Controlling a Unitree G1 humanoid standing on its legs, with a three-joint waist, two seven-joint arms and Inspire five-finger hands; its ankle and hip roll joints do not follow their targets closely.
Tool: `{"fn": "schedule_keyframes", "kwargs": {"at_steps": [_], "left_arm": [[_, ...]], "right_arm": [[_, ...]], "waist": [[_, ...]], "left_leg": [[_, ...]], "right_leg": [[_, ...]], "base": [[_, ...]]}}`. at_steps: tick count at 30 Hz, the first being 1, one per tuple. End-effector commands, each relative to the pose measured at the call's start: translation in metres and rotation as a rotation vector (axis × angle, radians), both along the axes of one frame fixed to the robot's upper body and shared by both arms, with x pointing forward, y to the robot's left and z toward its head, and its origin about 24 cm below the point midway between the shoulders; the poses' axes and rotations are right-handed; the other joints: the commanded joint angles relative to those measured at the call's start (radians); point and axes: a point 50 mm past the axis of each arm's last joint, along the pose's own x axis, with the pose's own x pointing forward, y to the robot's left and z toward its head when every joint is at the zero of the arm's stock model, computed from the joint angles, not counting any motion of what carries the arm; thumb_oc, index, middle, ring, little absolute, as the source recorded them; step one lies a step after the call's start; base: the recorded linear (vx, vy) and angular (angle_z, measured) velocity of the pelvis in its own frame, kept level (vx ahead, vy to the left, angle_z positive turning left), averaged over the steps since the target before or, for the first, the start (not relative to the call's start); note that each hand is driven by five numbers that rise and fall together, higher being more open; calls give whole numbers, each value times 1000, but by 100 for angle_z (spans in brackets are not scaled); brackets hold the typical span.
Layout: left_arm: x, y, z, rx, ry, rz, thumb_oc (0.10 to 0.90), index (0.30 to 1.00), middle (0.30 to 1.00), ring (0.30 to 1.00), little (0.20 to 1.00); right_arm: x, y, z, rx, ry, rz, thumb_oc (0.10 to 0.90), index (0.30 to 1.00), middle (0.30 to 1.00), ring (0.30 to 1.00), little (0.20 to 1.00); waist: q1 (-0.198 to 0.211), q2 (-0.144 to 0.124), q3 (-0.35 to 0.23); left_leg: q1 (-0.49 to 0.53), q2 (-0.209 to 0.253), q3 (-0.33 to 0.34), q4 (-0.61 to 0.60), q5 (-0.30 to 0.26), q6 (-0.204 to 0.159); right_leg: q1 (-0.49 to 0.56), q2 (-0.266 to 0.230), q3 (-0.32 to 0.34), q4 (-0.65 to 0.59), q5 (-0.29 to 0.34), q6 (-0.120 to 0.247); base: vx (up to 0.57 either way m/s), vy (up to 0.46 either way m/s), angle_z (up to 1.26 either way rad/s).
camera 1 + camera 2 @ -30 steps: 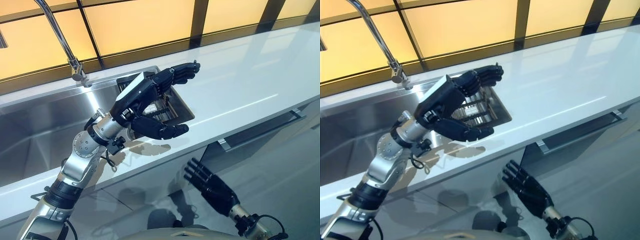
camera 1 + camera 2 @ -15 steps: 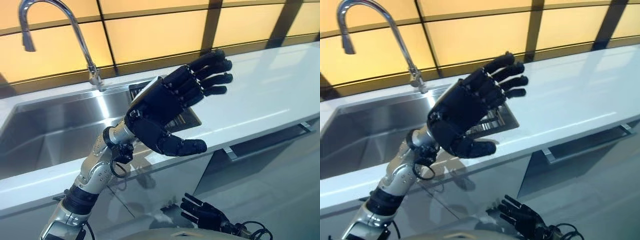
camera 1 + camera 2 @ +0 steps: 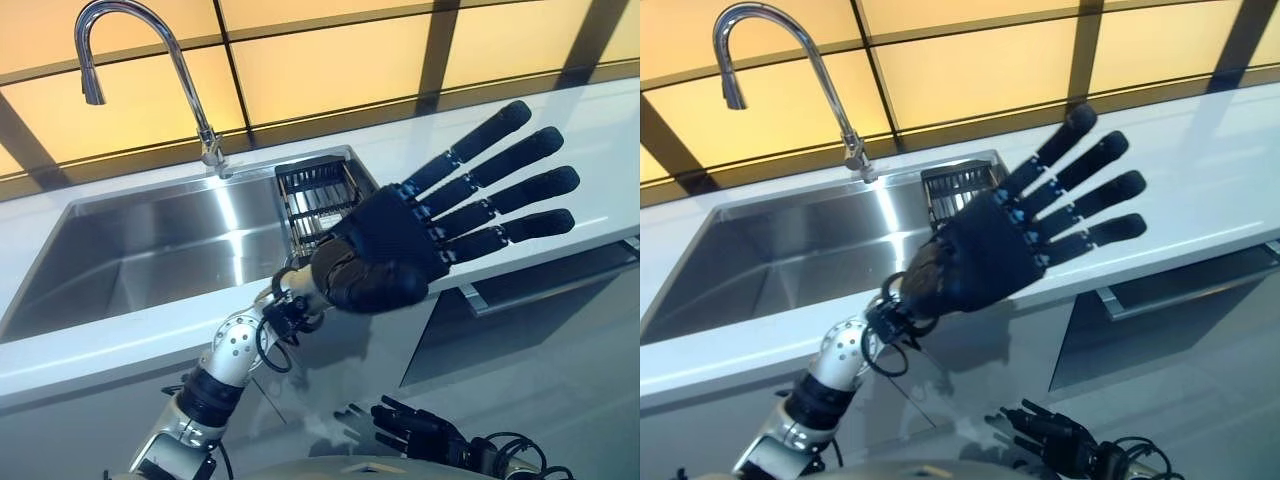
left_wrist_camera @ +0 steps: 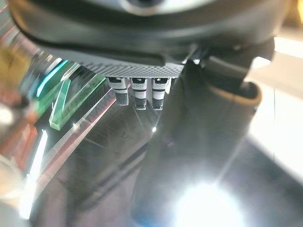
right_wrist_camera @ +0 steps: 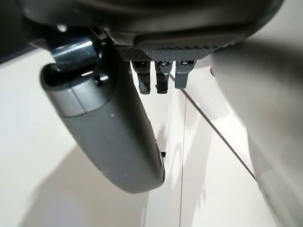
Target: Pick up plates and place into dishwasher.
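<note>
No plate can be seen. My left hand (image 3: 385, 250) is raised high in front of the counter edge, fingers straight and spread, holding nothing; its thumb (image 4: 203, 142) stands out in the left wrist view. My right hand (image 3: 420, 435) hangs low by the cabinet fronts, fingers relaxed and empty, and its thumb (image 5: 109, 127) shows against a white panel. Under the counter at the right is a dark appliance front with a bar handle (image 3: 530, 290), closed.
A steel sink (image 3: 150, 250) is set into the white counter (image 3: 600, 130), with a tall curved tap (image 3: 150, 40) behind it. A dark wire basket (image 3: 315, 195) sits at the sink's right end. Amber panels run along the back.
The camera has shifted, so the sink shows further right. My left hand has risen closer to the camera. My right hand has dropped lower.
</note>
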Motion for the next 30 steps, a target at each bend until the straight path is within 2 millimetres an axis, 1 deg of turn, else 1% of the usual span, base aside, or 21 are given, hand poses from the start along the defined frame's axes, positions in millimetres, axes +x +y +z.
{"fn": "schedule_keyframes", "kwargs": {"at_steps": [1, 5, 6, 7, 9, 10, 11, 12, 14, 15, 16, 17, 19, 20, 22, 23, 24, 25, 26, 27, 30], "left_arm": [[-3, -9, 5, -38, 36, -123, 800, 900, 900, 900, 900], [-12, -10, -20, 24, 15, -208, 800, 900, 900, 900, 900], [-12, -10, -20, 24, 15, -208, 800, 900, 900, 900, 900], [-20, -9, -41, 82, -72, -296, 800, 900, 900, 900, 900], [-25, -7, -60, 147, -169, -352, 800, 900, 900, 900, 900], [-27, -3, -78, 214, -207, -391, 800, 900, 900, 900, 900], [-24, 4, -96, 292, -213, -393, 800, 900, 900, 900, 900], [-24, 5, -98, 300, -214, -395, 800, 900, 900, 900, 900], [-21, 13, -114, 376, -193, -383, 800, 900, 900, 900, 900], [-21, 31, -146, 497, -132, -308, 800, 900, 900, 900, 900], [-22, 37, -159, 551, -97, -254, 800, 900, 900, 900, 900], [-21, 50, -185, 704, -94, -126, 800, 900, 900, 900, 900], [-23, 71, -213, 943, -109, 45, 800, 900, 900, 900, 900], [-28, 90, -234, 1084, -56, 186, 800, 900, 900, 900, 900], [-33, 104, -245, 1176, -43, 235, 800, 900, 900, 900, 900], [-46, 127, -264, 1324, 63, 324, 800, 900, 900, 900, 900], [-46, 129, -266, 1351, 69, 340, 800, 900, 900, 900, 900], [-53, 142, -274, 1442, 80, 359, 800, 900, 900, 900, 900], [-76, 166, -292, 1649, 113, 331, 800, 900, 900, 900, 900], [-93, 181, -302, 1818, 168, 323, 800, 900, 900, 900, 900], [-127, 209, -314, 2081, 336, 330, 800, 900, 900, 900, 900]], "right_arm": [[8, 8, 1, 36, -3, 57, 800, 900, 900, 900, 900], [6, 10, -1, 7, 10, 101, 800, 900, 900, 900, 900], [6, 10, -1, 7, 10, 101, 800, 900, 900, 900, 900], [4, 9, -2, -2, 24, 112, 800, 900, 900, 900, 900], [4, 9, -2, 1, 39, 126, 800, 900, 900, 900, 900], [5, 10, -2, -1, 51, 144, 800, 900, 900, 900, 900], [5, 10, -2, -1, 55, 149, 800, 900, 900, 900, 900], [6, 10, -2, -1, 55, 149, 800, 900, 900, 900, 900], [5, 9, -2, 1, 59, 139, 800, 900, 900, 900, 900], [2, 6, -2, -2, 70, 117, 800, 900, 900, 900, 900], [-1, 6, -3, -4, 77, 109, 800, 900, 900, 900, 900], [-7, 6, -6, -6, 94, 89, 800, 900, 900, 900, 900], [-11, 5, -7, -25, 124, 85, 800, 900, 900, 900, 900], [-13, 6, -8, -53, 150, 120, 800, 900, 900, 900, 900], [-16, 5, -9, -64, 169, 123, 800, 900, 900, 900, 900], [-19, 6, -10, -82, 202, 132, 800, 900, 900, 900, 900], [-20, 6, -11, -85, 207, 133, 800, 900, 900, 900, 900], [-24, 6, -12, -91, 224, 135, 800, 900, 900, 900, 900], [-32, 9, -15, -101, 259, 151, 800, 900, 900, 900, 900], [-37, 12, -17, -108, 281, 148, 800, 900, 900, 900, 900], [-42, 14, -21, -197, 298, 197, 800, 900, 900, 900, 900]], "waist": [[32, -21, 12], [47, -19, 22], [47, -19, 22], [55, -19, 28], [59, -22, 30], [53, -15, 33], [50, -9, 36], [49, -10, 37], [44, -5, 38], [41, -8, 35], [39, -11, 32], [48, -21, 14], [67, -28, -3], [80, -33, -14], [89, -34, -21], [99, -34, -30], [99, -34, -32], [104, -35, -37], [107, -39, -43], [108, -42, -48], [108, -47, -58]], "left_leg": [[111, -77, -50, -61, -138, 47], [92, -88, -57, -61, -131, 53], [92, -88, -57, -61, -131, 53], [83, -93, -41, -61, -129, 59], [81, -93, -33, -61, -127, 63], [81, -86, -31, -61, -119, 71], [83, -78, -32, -61, -111, 76], [84, -79, -33, -61, -111, 77], [87, -76, -39, -61, -108, 83], [86, -77, -52, -61, -104, 92], [85, -77, -64, -61, -104, 92], [73, -74, -72, -61, -105, 85], [56, -73, -68, -61, -97, 73], [47, -78, -67, -61, -97, 73], [42, -80, -68, -61, -97, 72], [38, -82, -77, -61, -95, 72], [38, -82, -78, -61, -96, 72], [38, -83, -83, -61, -95, 72], [40, -84, -90, -61, -93, 72], [42, -83, -92, -61, -93, 72], [49, -82, -96, -61, -97, 71]], "right_leg": [[-89, 55, 75, -39, 75, 60], [-113, 40, 31, -39, 92, 78], [-113, 40, 31, -39, 92, 78], [-124, 30, -2, -39, 104, 93], [-130, 32, -18, -39, 135, 103], [-142, 35, -14, 47, 132, 96], [-151, 37, -12, 152, 104, 84], [-158, 35, -12, 174, 92, 84], [-168, 31, -9, 302, 60, 74], [-152, 28, 3, 382, -5, 55], [-119, 37, 10, 362, -40, 46], [-40, 55, 26, 241, -80, 25], [28, 66, 45, 68, -75, 12], [56, 69, 50, -10, -59, 9], [66, 70, 50, -39, -52, 5], [67, 73, 50, -39, -57, 1], [67, 73, 50, -39, -58, 0], [69, 74, 44, -39, -62, -1], [74, 75, 37, -39, -67, -3], [76, 76, 33, -39, -71, -5], [82, 76, 28, -39, -82, -8]], "base": [[-317, 251, 4], [-215, 164, 7], [-283, 180, 3], [-251, 135, -2], [-260, 128, -12], [-181, 95, -21], [-125, 70, -18], [-54, 40, -12], [-9, 12, -2], [8, -20, 7], [45, -89, 24], [52, -115, 45], [19, -115, 49], [-4, -84, 17], [7, -57, -6], [18, -52, -6], [29, -68, -2], [42, -72, -13], [59, -96, -14], [61, -93, -10], [67, -58, 9]]}}
